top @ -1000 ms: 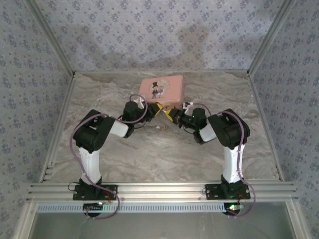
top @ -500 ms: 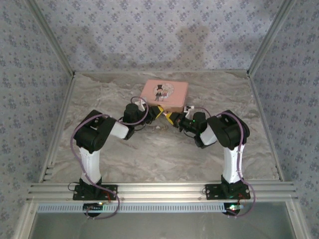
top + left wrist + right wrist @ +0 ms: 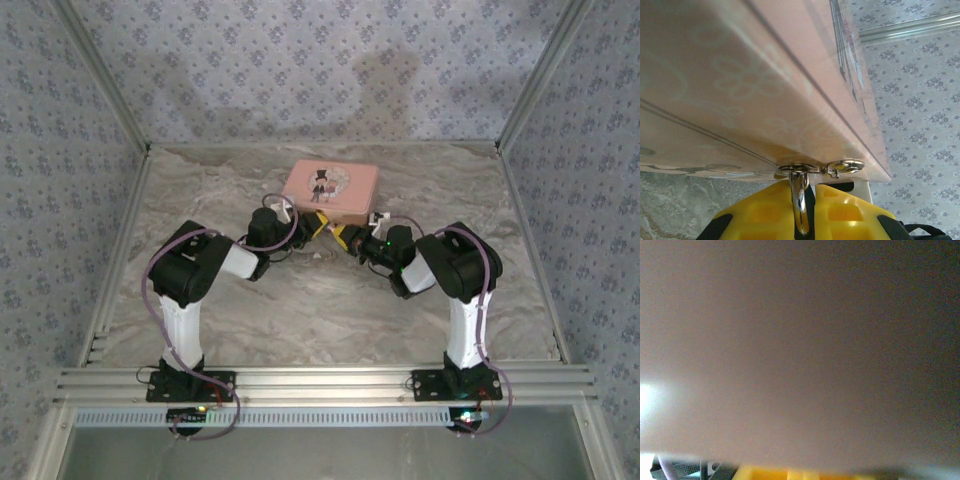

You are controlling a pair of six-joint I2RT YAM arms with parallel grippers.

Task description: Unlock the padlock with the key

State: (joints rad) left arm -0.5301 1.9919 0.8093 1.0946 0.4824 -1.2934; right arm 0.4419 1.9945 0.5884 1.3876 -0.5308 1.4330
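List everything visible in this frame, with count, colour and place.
tin: one, pink, far middle of table
metal piece: one, silver, at tin's edge
table: one, grey marble, under all
walls: three, blue-grey patterned, around table
rail: one, silver, table's near edge
left arm, right arm: black-white, reaching to tin
left end effector: one, yellow, shut on metal piece
right end effector: one, yellow, shut, at tin's near side

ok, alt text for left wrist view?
The left gripper is shut on a slim silvery metal piece that runs up to a ringed fitting on the pink tin's near edge. The tin looms close above; patterned wallpaper at right.
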